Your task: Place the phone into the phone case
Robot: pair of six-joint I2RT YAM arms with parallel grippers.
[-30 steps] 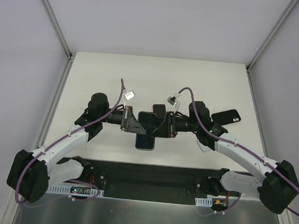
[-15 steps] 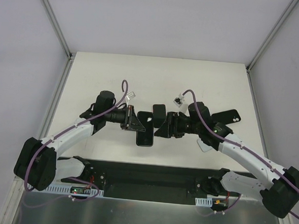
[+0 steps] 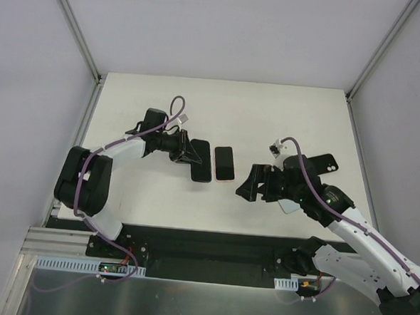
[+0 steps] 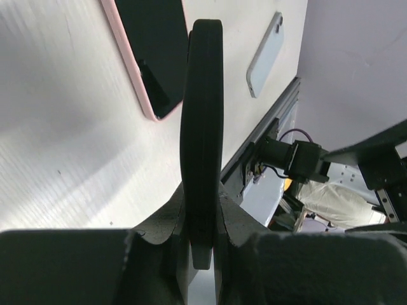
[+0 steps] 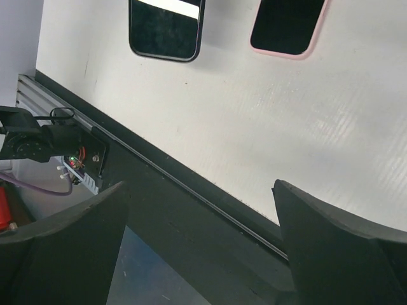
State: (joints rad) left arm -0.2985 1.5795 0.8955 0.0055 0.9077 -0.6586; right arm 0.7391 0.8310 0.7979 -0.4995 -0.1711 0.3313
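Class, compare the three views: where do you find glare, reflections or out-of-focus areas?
Top external: even, soft light, faint shadows on the table. Left wrist: the black phone between the left fingers looks soft-edged; the table glares at left. Right wrist: a bright strip reflects in that phone's screen; the right fingers are dark blurs in the lower corners.

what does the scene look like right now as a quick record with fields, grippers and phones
left gripper: shut on the black phone, which is edge-on in its wrist view
right gripper: open, holding nothing, clear of both phones
pink-rimmed phone: flat on the table, dark face up, beside the black phone
black case: on the table beyond the right arm, untouched
pale blue item: on the table, phone or case unclear
status: black phone and black case apart
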